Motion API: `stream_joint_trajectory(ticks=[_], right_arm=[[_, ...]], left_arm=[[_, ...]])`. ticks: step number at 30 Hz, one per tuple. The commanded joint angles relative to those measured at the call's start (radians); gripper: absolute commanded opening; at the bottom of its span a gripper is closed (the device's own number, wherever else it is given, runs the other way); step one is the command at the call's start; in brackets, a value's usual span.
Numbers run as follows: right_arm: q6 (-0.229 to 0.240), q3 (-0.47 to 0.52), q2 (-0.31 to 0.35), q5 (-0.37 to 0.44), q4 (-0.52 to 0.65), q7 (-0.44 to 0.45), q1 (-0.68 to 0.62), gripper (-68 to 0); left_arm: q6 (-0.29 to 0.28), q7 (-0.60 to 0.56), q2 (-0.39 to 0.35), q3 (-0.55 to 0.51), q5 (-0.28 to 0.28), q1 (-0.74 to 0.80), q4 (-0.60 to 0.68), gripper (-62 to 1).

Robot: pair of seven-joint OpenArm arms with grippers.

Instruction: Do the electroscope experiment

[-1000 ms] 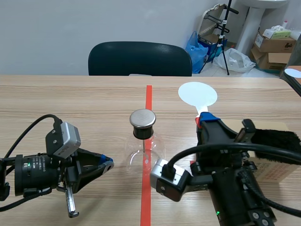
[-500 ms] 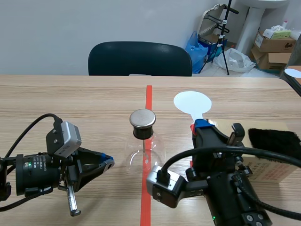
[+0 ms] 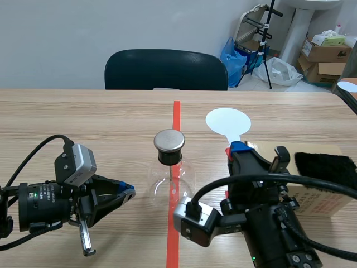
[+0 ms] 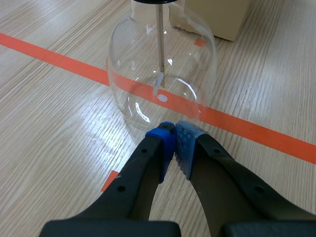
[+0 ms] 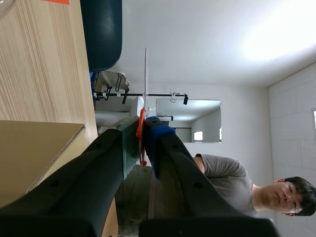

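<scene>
- Scene view: I see the glass flask (image 3: 169,180) standing centrally on the red line (image 3: 176,114).
- My left gripper (image 3: 129,193) is closed on nothing, just left of it.
- My right gripper (image 3: 239,148) clamps the white paddle (image 3: 227,120), right of it.

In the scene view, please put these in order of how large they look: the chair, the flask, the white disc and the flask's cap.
1. Chair
2. Flask
3. White disc, held in the right tool, so its nearness is unsure
4. Cap
</scene>
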Motion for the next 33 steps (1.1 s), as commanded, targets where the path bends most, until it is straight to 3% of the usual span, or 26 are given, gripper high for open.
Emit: stream_joint_trajectory(ticks=[1, 33], right_arm=[[-0.013, 0.001, 0.014, -0.001, 0.006, -0.008, 0.009, -66.5], [-0.013, 0.002, 0.014, -0.001, 0.006, -0.019, 0.009, -66.5]], left_arm=[[-0.005, -0.014, 0.002, -0.005, -0.013, -0.008, 0.018, -58.0], [-0.005, -0.014, 0.002, -0.005, -0.013, -0.008, 0.018, -58.0]])
